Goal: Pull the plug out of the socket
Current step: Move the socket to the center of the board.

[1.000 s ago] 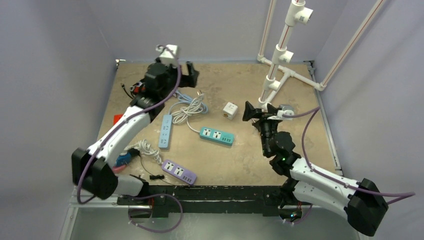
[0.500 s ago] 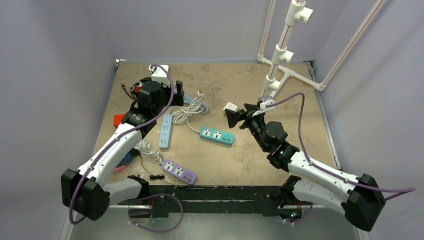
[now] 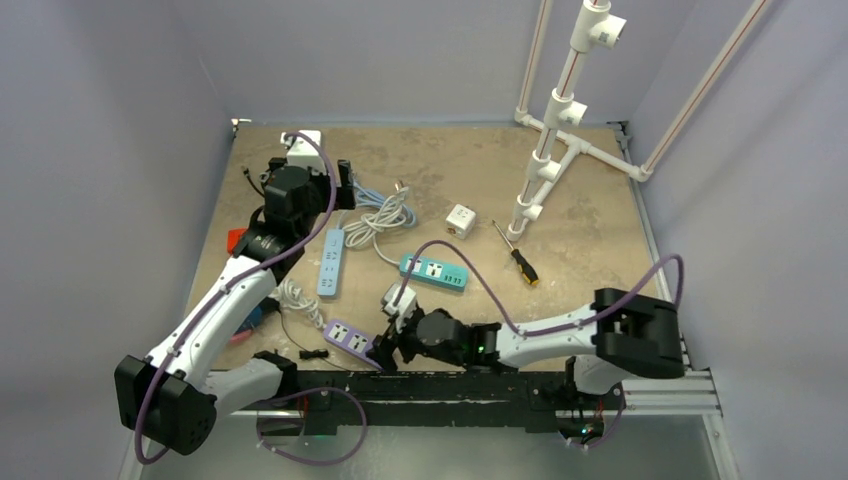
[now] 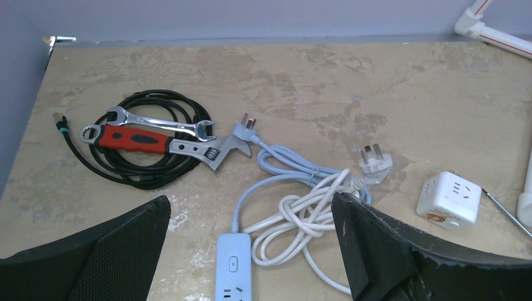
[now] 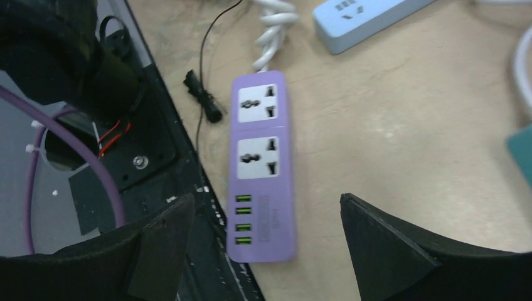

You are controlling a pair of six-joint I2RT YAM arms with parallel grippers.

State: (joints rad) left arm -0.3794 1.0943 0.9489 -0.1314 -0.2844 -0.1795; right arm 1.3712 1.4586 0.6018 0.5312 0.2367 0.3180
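Observation:
Three power strips lie on the table: a light blue one (image 3: pixel 331 262), a teal one (image 3: pixel 434 270) and a purple one (image 3: pixel 358 342). A white cube socket (image 3: pixel 460 219) sits behind them. I see no plug seated in any socket; the blue plug (image 4: pixel 241 128) and the white plug (image 4: pixel 375 157) lie loose on their coiled cords. My left gripper (image 3: pixel 343 186) is open and empty above the blue strip's cord (image 4: pixel 251 207). My right gripper (image 3: pixel 386 350) is open and empty, low over the USB end of the purple strip (image 5: pixel 266 200).
A red adjustable wrench (image 4: pixel 135 141), a silver spanner (image 4: pixel 157 122) and a black cable coil (image 4: pixel 147 175) lie at the back left. A screwdriver (image 3: pixel 518 254) lies right of centre. A white pipe frame (image 3: pixel 560 100) stands at the back right. A thin black wire (image 5: pixel 202 100) lies by the near rail.
My right arm has swung from right of centre down to the near edge, over the purple strip. The screwdriver now shows. My left gripper has moved left and dipped toward the cords.

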